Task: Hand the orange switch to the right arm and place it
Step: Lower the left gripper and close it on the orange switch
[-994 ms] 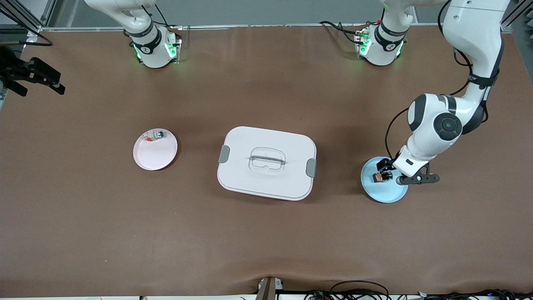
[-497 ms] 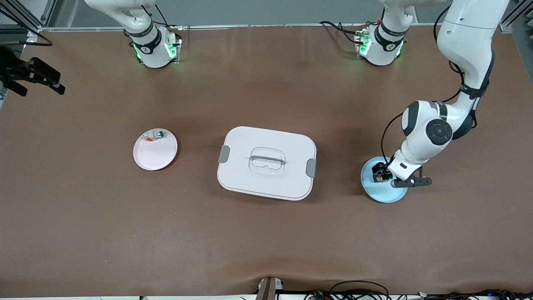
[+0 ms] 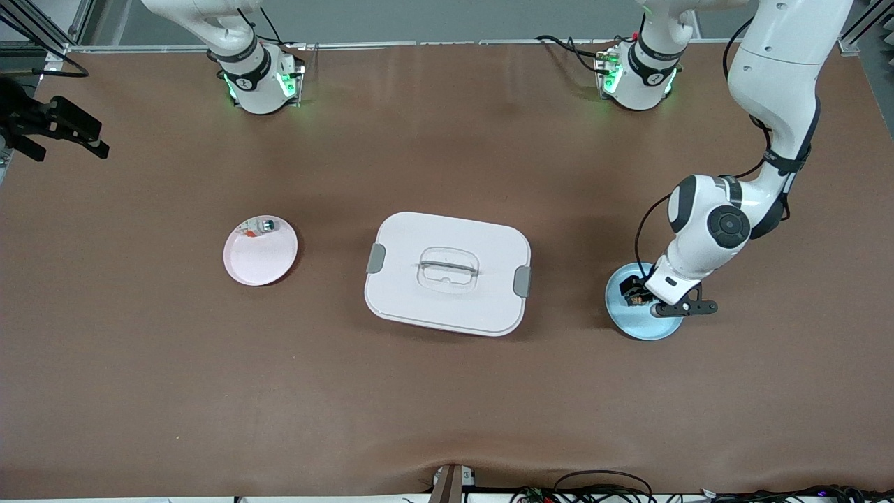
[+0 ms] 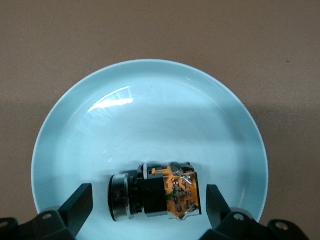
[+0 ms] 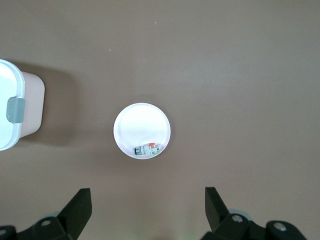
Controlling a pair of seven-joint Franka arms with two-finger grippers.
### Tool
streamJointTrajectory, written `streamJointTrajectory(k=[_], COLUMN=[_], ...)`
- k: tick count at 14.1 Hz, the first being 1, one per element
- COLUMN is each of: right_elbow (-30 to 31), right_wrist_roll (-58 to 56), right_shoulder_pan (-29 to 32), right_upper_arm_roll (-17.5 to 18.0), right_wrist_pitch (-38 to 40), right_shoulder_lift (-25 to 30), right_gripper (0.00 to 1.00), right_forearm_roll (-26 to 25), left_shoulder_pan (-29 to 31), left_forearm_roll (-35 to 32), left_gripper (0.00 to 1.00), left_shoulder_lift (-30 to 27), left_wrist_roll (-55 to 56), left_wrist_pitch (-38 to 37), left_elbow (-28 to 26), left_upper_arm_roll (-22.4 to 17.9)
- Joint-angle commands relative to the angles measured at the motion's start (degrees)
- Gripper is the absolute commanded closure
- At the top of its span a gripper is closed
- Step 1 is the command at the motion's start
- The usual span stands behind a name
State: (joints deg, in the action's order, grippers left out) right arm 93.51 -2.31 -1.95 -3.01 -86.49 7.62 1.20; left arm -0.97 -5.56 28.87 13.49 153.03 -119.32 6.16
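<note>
Orange switch (image 4: 156,191) lies between open left claw (image 4: 147,207) fingers

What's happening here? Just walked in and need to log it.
The left gripper hangs low over the blue plate, fingers open on either side of the orange switch, which lies on the plate, not yet grasped. The right gripper waits open, high above the pink plate with a small white-and-teal part. A lidded white box sits between the plates.
</note>
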Motion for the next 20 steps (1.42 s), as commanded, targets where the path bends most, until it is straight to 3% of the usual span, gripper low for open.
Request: streamJointTrajectory(k=[1,17,20], right_elbow=[0.5,0.5,0.5], right_wrist_roll=[0.7,0.7,0.7], right_shoulder_pan=[-0.2,-0.2,-0.2], right_upper_arm_roll=[0.1,0.2,0.4], right_wrist_pitch=[0.2,-0.1,-0.3], right_shoulder_lift=[1.0,1.0,1.0], right_gripper=[0.00,0.00,0.00], right_forearm_roll=[0.3,0.3,0.3], left_shoulder_pan=[0.4,-0.2,-0.2], left_forearm_roll=[-1.4,-1.0,-1.0], left_gripper=[0.00,0.00,0.07], left_shoulder_lift=[1.2,2.5,2.5], left_wrist_roll=[1.4,5.7,5.7], left_wrist_pitch=[0.9,0.6,0.5], left_elbow=[0.6,2.2,2.3], left_upper_arm_roll=[0.3,0.3,0.3])
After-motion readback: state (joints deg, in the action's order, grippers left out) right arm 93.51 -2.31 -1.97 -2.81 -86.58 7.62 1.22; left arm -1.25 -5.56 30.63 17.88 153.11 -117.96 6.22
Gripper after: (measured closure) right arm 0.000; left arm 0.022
